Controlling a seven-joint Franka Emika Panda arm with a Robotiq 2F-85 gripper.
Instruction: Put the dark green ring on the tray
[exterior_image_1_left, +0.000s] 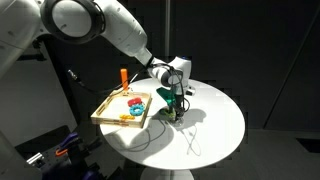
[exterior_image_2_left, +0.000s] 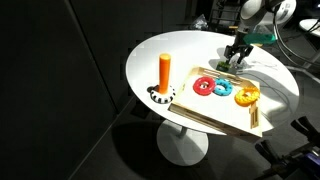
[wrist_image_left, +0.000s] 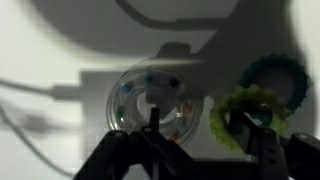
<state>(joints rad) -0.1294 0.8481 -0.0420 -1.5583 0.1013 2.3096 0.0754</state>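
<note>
In the wrist view the dark green ring (wrist_image_left: 276, 78) lies on the white table at the upper right, partly overlapped by a light green ring (wrist_image_left: 243, 112). A clear ring with coloured beads (wrist_image_left: 152, 98) lies to their left. My gripper (wrist_image_left: 195, 130) is open and empty just above them, one finger over the clear ring, the other at the light green ring's hole. In both exterior views the gripper (exterior_image_1_left: 172, 106) (exterior_image_2_left: 237, 56) hovers low over the table beside the wooden tray (exterior_image_1_left: 108, 104) (exterior_image_2_left: 226, 112).
The tray holds a red ring (exterior_image_2_left: 203, 86), a blue ring (exterior_image_2_left: 222, 89) and a yellow-orange ring (exterior_image_2_left: 246, 95). An orange peg (exterior_image_2_left: 165, 70) stands on a checkered base near the table edge. The round white table (exterior_image_1_left: 215, 125) has dark surroundings.
</note>
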